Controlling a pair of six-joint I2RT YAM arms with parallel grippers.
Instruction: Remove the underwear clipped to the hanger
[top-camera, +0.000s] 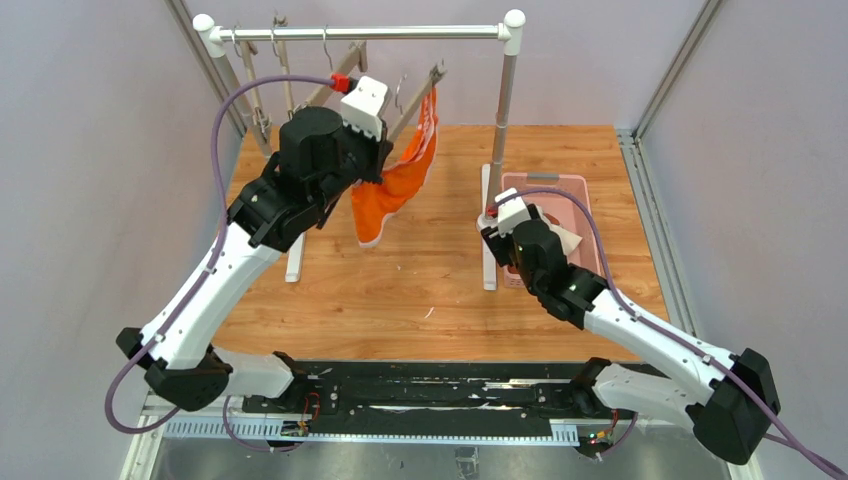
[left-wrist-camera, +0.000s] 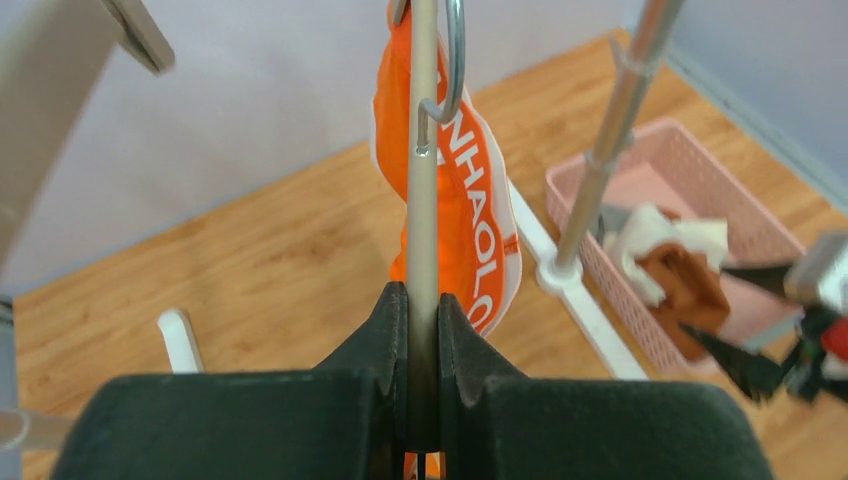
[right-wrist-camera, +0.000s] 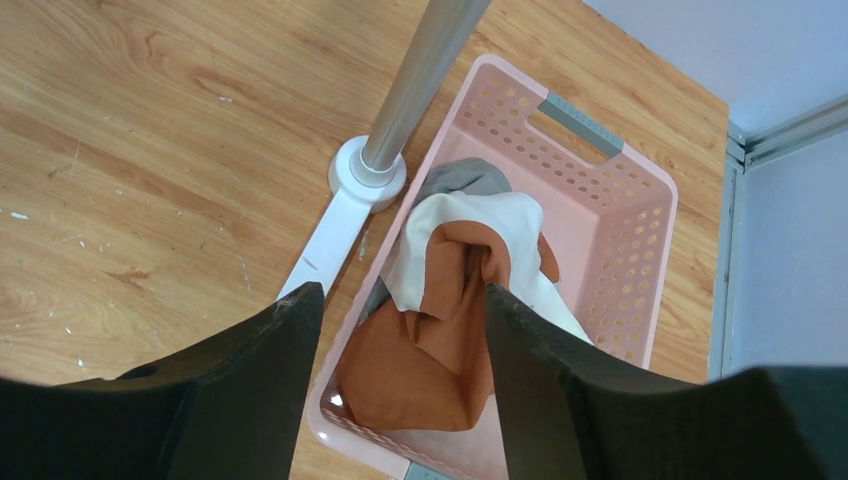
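Black rail (top-camera: 420, 385) edges wooden tabletop (top-camera: 400, 290); orange underwear (top-camera: 400, 185) hangs between lilac walls (top-camera: 90, 150)

Wooden tabletop (top-camera: 400, 300), warm orange-brown grain, flecked with a few small white marks. Standing on it, two long white feet of a clothes rack: left foot (top-camera: 296, 265) toward the left side, right foot (top-camera: 489, 275) right of centre, both running front to back. Just beside the right foot, on its outer side, a pink perforated basket (top-camera: 548, 180), flat on the wood near the back right corner.
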